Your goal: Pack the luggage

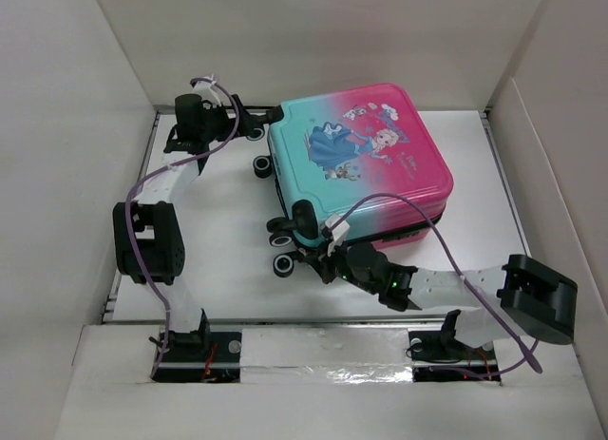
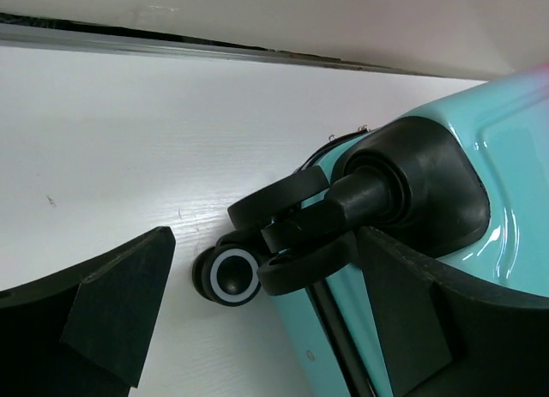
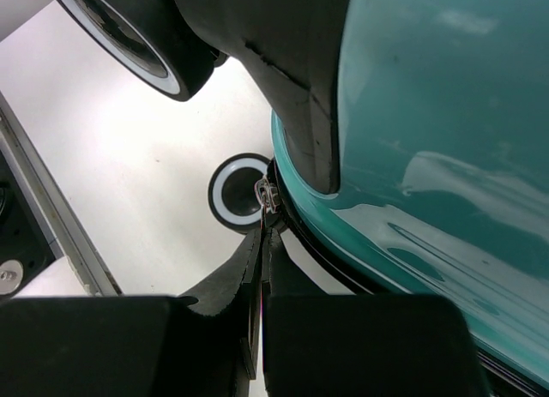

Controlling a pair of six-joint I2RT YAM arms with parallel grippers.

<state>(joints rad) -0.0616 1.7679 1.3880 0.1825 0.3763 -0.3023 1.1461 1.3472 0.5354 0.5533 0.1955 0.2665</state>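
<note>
Luggage [image 1: 366, 160] lying flat ahead of me | my left gripper [image 2: 266, 273] is straddling its corner wheel [image 2: 230, 275], fingers spread | my right gripper [image 3: 261, 243] is pinching the zipper pull [image 3: 267, 193] at its tips

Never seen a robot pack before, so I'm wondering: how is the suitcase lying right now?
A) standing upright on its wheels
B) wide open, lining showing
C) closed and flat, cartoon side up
C: the suitcase lies flat on the table, shells together, with its princess print facing the top camera.
</note>
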